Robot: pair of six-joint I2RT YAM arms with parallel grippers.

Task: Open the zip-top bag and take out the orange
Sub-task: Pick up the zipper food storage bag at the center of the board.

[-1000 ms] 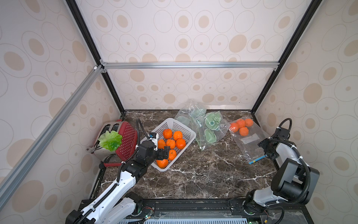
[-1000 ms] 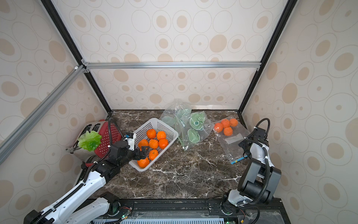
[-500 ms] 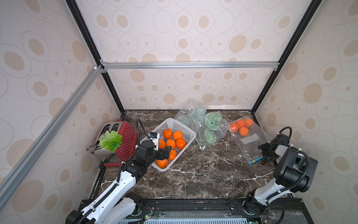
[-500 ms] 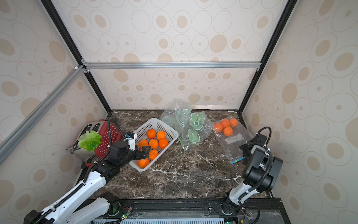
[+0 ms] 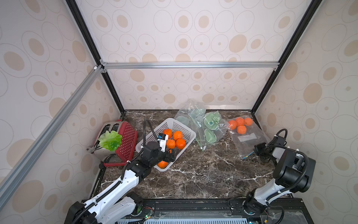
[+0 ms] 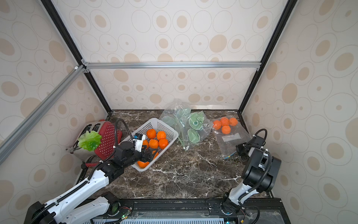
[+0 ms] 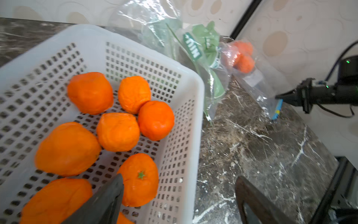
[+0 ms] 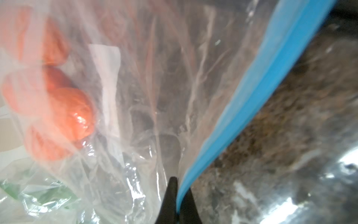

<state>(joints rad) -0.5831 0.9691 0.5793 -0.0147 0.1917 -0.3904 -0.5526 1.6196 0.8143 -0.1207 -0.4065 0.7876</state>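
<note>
Step in hand is opening the bag: the right gripper (image 8: 177,192) is pinched tight on the blue zip strip (image 8: 251,97) at the near corner of the zip-top bag (image 5: 246,139). The bag lies flat on the marble top (image 5: 203,174) by the right wall, with the oranges (image 5: 240,124) bunched at its far end. The left gripper (image 7: 178,177) hangs wide and empty over the white basket (image 5: 186,131), well apart from the bag. Next, the left probably has to cross over and pinch the opposite lip so the seal can be pulled apart.
</note>
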